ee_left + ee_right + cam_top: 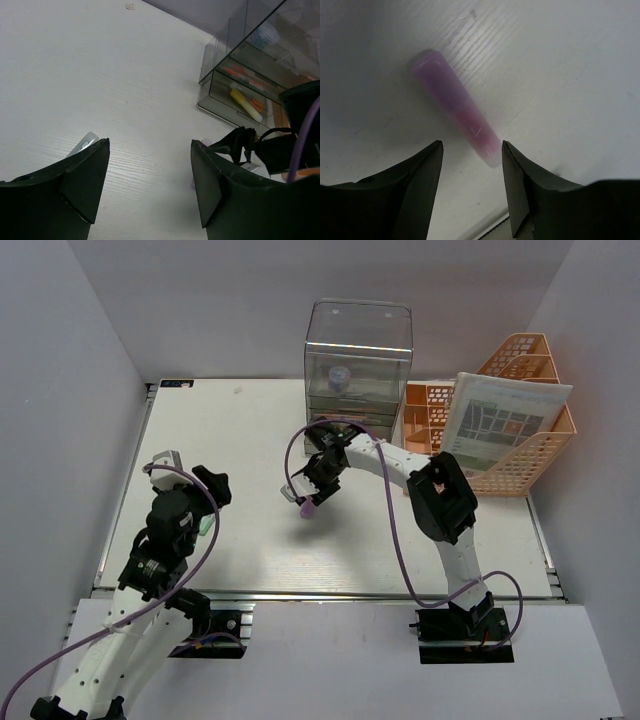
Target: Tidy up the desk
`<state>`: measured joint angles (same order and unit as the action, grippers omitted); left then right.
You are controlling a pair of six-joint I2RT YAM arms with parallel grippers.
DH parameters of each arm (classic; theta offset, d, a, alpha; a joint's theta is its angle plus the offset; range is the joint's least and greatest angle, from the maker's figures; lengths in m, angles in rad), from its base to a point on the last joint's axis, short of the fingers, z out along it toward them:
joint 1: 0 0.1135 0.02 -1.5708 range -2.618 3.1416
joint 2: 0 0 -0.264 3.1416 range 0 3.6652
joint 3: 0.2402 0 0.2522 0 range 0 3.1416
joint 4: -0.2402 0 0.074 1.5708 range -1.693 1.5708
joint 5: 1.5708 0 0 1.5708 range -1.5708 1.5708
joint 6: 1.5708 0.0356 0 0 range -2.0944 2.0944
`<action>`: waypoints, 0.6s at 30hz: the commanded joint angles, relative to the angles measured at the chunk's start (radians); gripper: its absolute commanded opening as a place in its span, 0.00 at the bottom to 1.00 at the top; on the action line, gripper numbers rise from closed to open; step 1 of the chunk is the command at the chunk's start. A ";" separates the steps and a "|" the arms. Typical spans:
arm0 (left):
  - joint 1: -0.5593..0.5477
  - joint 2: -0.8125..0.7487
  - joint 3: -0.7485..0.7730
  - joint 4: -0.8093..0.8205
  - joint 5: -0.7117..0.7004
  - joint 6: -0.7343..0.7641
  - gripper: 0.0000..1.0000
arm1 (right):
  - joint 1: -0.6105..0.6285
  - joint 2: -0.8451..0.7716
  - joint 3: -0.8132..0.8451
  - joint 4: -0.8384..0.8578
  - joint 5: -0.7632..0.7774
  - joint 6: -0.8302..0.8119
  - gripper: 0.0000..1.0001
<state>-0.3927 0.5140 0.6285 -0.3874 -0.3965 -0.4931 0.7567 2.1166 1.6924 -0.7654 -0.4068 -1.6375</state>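
The left arm (150, 560) leans up from its base and bends forward over the near left part of the table (250, 440). Its wrist is nearly level, so the left jaws are held high over the white top. The left jaws are wide open and hold nothing. Only bare table shows between them. A small pale green thing (85, 144) lies on the table just beside the left finger.

The right arm (440, 500) goes up from its base to a black elbow. Then it reaches across to the middle of the table. Its wrist bends down, so the right jaws point at the table from close above. The right jaws are open too and grip nothing. A pink marker (455, 107) lies flat on the table under them. Its near end sits between the two tips, closer to the right finger, and the rest of it points away ahead of the jaws.

A clear drawer box (358, 360) stands on the table beyond the right jaws. An orange rack (520, 440) with a paper (500, 425) in it stands far off to their right.
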 commanded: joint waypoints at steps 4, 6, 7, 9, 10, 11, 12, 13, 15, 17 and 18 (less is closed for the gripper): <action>0.003 -0.006 -0.004 0.012 0.005 0.014 0.76 | 0.016 0.043 0.079 -0.086 0.066 -0.087 0.58; 0.003 -0.006 -0.003 0.010 0.007 0.014 0.76 | 0.020 0.066 0.090 -0.083 0.075 -0.090 0.58; 0.003 -0.009 -0.006 0.012 0.008 0.014 0.76 | 0.021 0.075 0.102 -0.083 0.085 -0.094 0.58; 0.003 -0.011 -0.004 0.012 0.010 0.014 0.76 | 0.027 0.097 0.128 -0.092 0.092 -0.105 0.58; 0.003 -0.012 -0.004 0.012 0.011 0.014 0.76 | 0.029 0.101 0.139 -0.098 0.092 -0.108 0.58; 0.003 -0.014 -0.006 0.012 0.012 0.014 0.76 | 0.030 0.115 0.145 -0.113 0.095 -0.119 0.59; 0.003 -0.015 -0.007 0.012 0.012 0.014 0.76 | 0.036 0.121 0.153 -0.123 0.103 -0.127 0.59; 0.003 -0.015 -0.006 0.012 0.012 0.014 0.76 | 0.039 0.131 0.168 -0.132 0.111 -0.137 0.59; 0.003 -0.020 -0.007 0.012 0.008 0.014 0.76 | 0.041 0.152 0.182 -0.167 0.137 -0.169 0.58; 0.003 -0.023 -0.007 0.013 0.008 0.014 0.76 | 0.044 0.177 0.194 -0.213 0.152 -0.194 0.57; 0.003 -0.023 -0.006 0.015 0.008 0.014 0.76 | 0.050 0.181 0.202 -0.230 0.163 -0.203 0.57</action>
<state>-0.3927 0.5037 0.6285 -0.3840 -0.3958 -0.4873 0.7918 2.2642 1.8526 -0.8894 -0.2829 -1.7802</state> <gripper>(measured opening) 0.757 0.569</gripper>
